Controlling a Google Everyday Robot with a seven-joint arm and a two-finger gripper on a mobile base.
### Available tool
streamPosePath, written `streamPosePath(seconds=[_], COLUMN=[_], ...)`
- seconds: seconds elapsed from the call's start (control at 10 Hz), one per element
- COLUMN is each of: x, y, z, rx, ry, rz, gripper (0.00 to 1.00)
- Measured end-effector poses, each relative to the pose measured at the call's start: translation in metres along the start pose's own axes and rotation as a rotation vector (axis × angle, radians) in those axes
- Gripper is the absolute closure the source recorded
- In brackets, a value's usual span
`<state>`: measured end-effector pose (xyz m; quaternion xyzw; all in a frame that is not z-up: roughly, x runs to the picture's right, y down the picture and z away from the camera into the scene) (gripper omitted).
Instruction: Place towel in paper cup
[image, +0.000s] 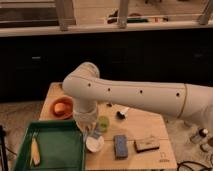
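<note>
A white paper cup (95, 144) stands on the wooden table (150, 125) just right of the green tray. My gripper (92, 132) hangs at the end of the large white arm (130, 95), pointing down right above the cup's rim. The wrist hides most of it. A small pale bluish shape shows at the gripper's tip over the cup; I cannot tell if it is the towel. No towel shows anywhere else.
A green tray (55, 150) holding a yellowish item (34, 151) sits at front left. An orange bowl (62, 107), a small green cup (103, 123), a blue sponge (120, 146), a brown block (146, 145) and a small dark object (121, 114) lie on the table.
</note>
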<state>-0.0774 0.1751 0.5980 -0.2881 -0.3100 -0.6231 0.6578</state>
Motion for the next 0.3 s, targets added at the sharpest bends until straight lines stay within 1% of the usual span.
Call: streamPosePath(seconds=[0.1, 0.3], x=[-0.002, -0.003], y=[-0.002, -0.008], z=[0.003, 0.015], rx=[0.002, 0.029], ry=[-0.011, -0.035], rz=[-0.005, -0.006], gripper=[1.0, 1.0])
